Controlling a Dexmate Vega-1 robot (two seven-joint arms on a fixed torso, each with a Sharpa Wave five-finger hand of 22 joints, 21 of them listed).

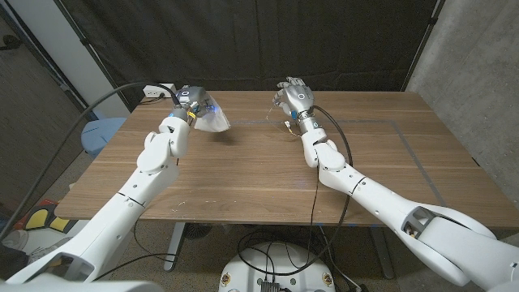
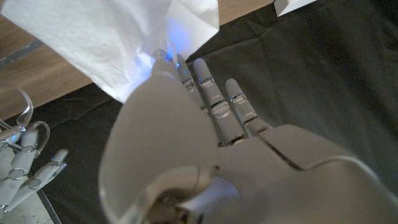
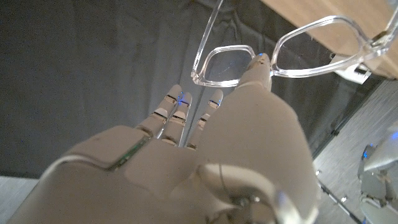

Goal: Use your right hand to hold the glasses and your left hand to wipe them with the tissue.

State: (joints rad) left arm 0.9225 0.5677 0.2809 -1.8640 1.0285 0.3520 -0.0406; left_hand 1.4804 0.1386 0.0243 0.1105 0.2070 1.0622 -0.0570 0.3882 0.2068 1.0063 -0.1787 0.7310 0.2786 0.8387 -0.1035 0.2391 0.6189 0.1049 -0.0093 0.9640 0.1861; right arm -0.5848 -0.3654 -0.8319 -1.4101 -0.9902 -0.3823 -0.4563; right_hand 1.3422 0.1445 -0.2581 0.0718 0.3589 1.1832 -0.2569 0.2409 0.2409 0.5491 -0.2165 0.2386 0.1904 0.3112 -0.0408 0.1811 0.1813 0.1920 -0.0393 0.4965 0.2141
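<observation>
Up over the far half of the surface (image 1: 243, 178), the right hand (image 1: 295, 98) is pinching the clear glasses (image 3: 280, 53) near the bridge, and the left hand (image 1: 191, 104) is clutching the tissue (image 1: 214, 120) well apart from them. I'd bring the tissue across slowly and rub one lens lightly, so the frame doesn't twist loose. Behind that it's wood planks, then a white power strip (image 1: 158, 91) and a dark curtain (image 1: 243, 40).

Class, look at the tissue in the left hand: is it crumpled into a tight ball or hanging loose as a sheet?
Hanging loose. The left hand pinches the tissue at one spot, and the sheet fans out broad and flat beyond the fingers.
</observation>
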